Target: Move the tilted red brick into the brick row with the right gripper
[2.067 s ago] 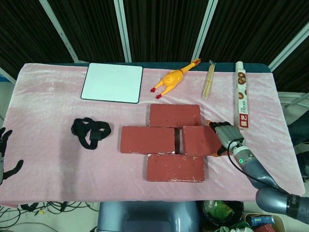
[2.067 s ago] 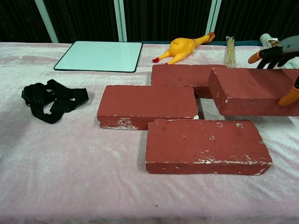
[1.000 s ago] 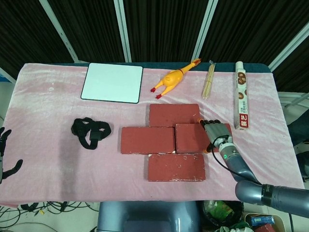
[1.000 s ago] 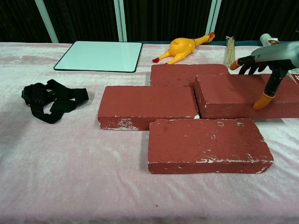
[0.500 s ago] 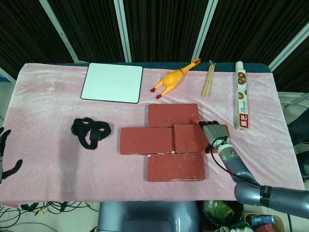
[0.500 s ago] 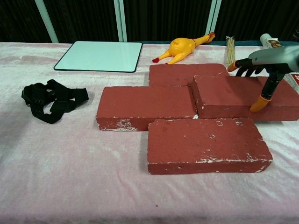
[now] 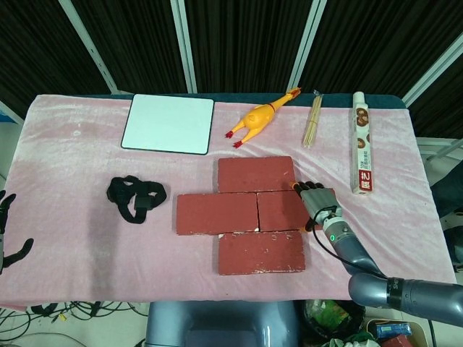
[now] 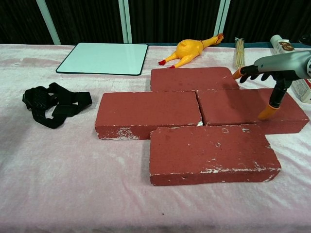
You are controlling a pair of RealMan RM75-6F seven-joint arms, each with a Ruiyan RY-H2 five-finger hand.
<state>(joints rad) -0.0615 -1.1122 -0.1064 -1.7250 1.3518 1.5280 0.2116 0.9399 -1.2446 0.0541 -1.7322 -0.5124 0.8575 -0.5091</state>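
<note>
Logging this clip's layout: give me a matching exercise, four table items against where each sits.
Items:
1. rubber chicken
2. black strap
3. whiteboard
4. right hand

Places:
A. left of the bricks
B. on the middle row's right brick
C. far left of the cloth's back edge
D. behind the bricks, beside the wooden sticks

Pairs: 1-D, 2-A, 3-C, 4-B

Four dull red bricks (image 7: 257, 212), scuffed white at their edges, lie on a pale pink cloth (image 7: 72, 173). Upper centre, a yellow rubber chicken (image 7: 257, 119) shows red feet. The right hand (image 8: 272, 73) is grey with orange fingertips (image 8: 266, 112).
</note>
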